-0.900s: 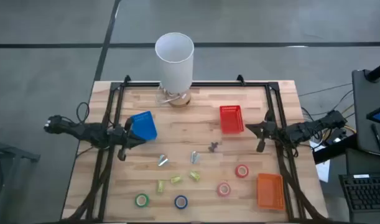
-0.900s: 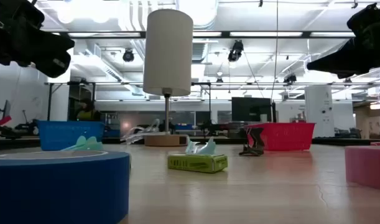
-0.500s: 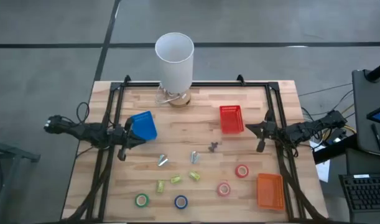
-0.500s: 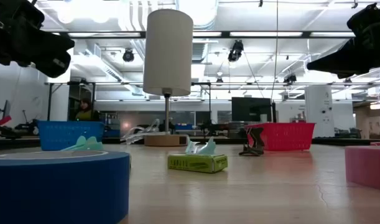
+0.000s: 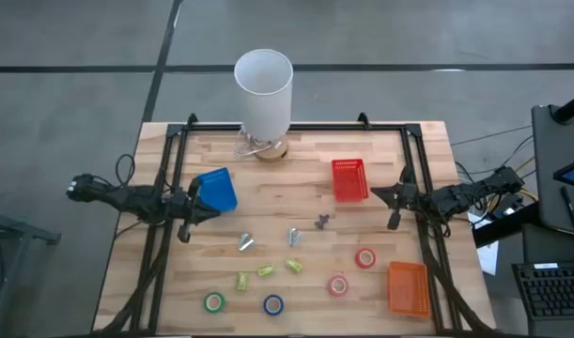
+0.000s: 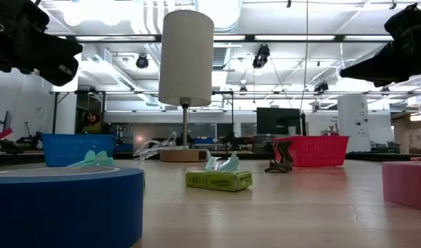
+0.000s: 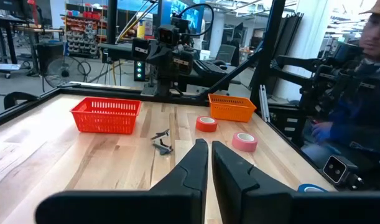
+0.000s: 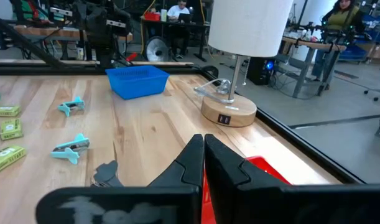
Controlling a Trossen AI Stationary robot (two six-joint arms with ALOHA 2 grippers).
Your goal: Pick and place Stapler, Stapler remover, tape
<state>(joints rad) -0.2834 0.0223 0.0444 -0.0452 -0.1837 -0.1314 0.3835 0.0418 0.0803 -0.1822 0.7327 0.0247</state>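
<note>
Nothing has moved in the last second: left gripper (image 5: pixel 194 212) and right gripper (image 5: pixel 390 200) both hover closed and empty, tape rolls (image 5: pixel 365 258) untouched.

Bright, even overhead light; nearest objects in the low view blur.

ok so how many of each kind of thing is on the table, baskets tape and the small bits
baskets: 3 (blue, red, orange)
tape rolls: 4 (green, blue, two pink-red)
yellow-green blocks: 3
pale blue pieces: 2
dark piece: 1
lamp: 1
total: 14
</note>
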